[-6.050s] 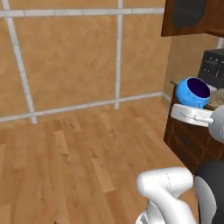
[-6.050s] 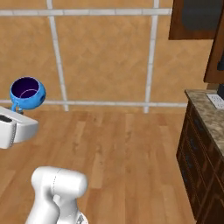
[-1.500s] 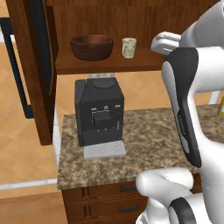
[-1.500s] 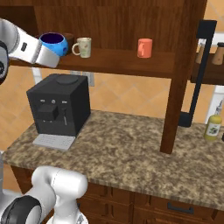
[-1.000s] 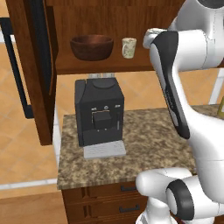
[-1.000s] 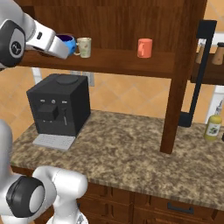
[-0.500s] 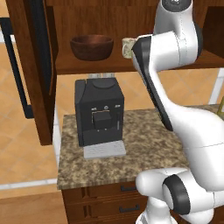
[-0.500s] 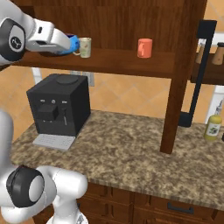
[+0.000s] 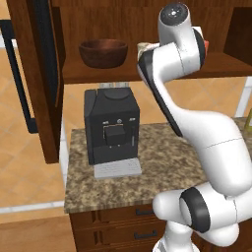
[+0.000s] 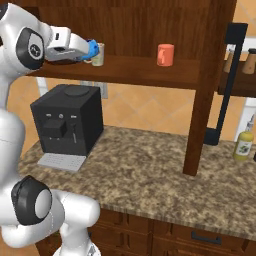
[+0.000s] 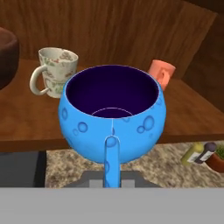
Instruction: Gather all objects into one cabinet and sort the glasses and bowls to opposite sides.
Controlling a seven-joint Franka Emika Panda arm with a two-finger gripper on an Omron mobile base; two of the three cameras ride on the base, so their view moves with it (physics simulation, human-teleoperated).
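Gripper (image 10: pixel 88 50) is closed on the glossy blue mug with dark purple inside (image 11: pixel 113 114) at the reddish-brown wall cabinet's shelf (image 10: pixel 135 70); brown wooden bowl (image 9: pixel 103 52), patterned cream mug (image 11: pixel 55 71) and coral-orange cup (image 10: pixel 165 54) are already shelved, so placing and sorting this mug remains.

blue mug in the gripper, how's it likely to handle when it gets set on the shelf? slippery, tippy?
The blue mug looks glossy and hard, so it is probably stiff but slick against the fingers. Its rounded belly narrows toward the bottom, so it may rock if released tilted. The cream mug stands close behind it on the shelf; a sliding placement could nudge that.
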